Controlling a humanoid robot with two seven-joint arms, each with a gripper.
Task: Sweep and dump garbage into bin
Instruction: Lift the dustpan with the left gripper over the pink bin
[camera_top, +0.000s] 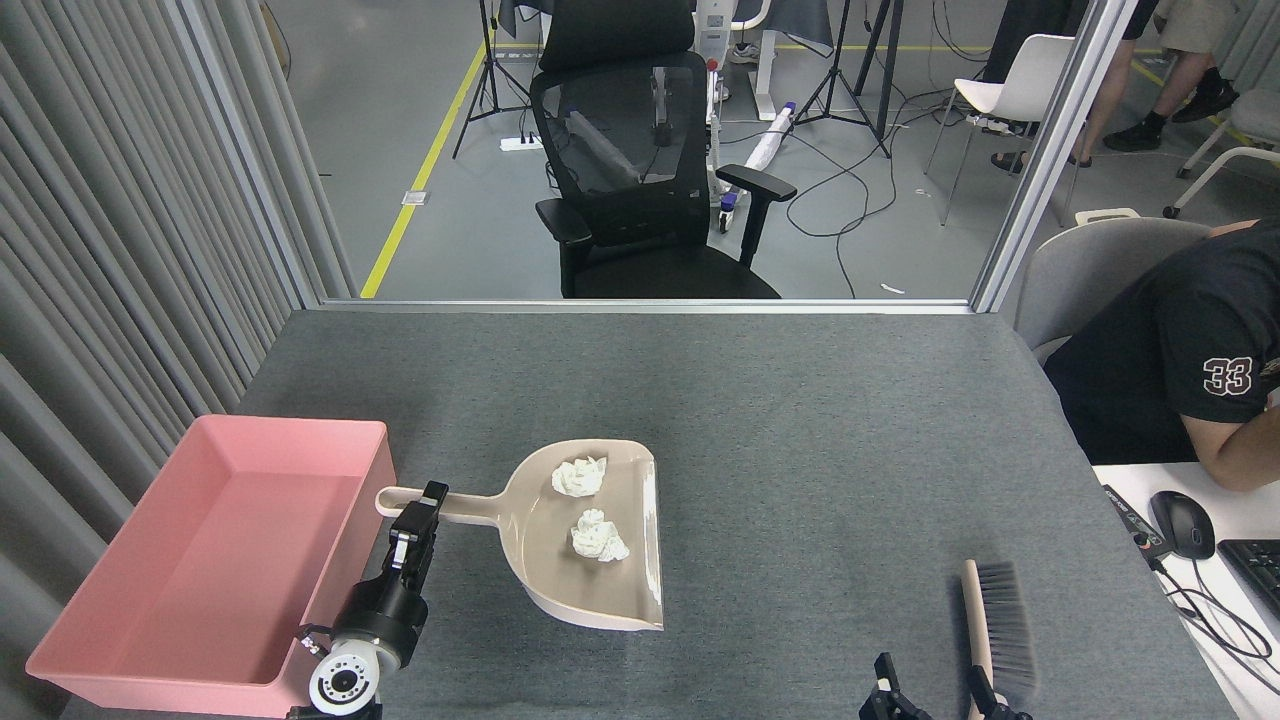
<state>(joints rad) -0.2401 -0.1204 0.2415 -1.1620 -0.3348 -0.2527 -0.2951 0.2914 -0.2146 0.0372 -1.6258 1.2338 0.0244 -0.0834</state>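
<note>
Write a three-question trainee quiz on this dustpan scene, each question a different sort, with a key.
1. True or false: both tissue wads lie inside the dustpan.
2. Multiple choice: the left gripper is closed on A) the brush, B) the dustpan's handle, C) the pink bin's rim.
3. Fill in: the brush is at the ____ gripper.

Key:
1. True.
2. B. The handle points toward the pink bin, which holds nothing visible yet.
3. Right; it is wide open and not gripping the brush.
</note>
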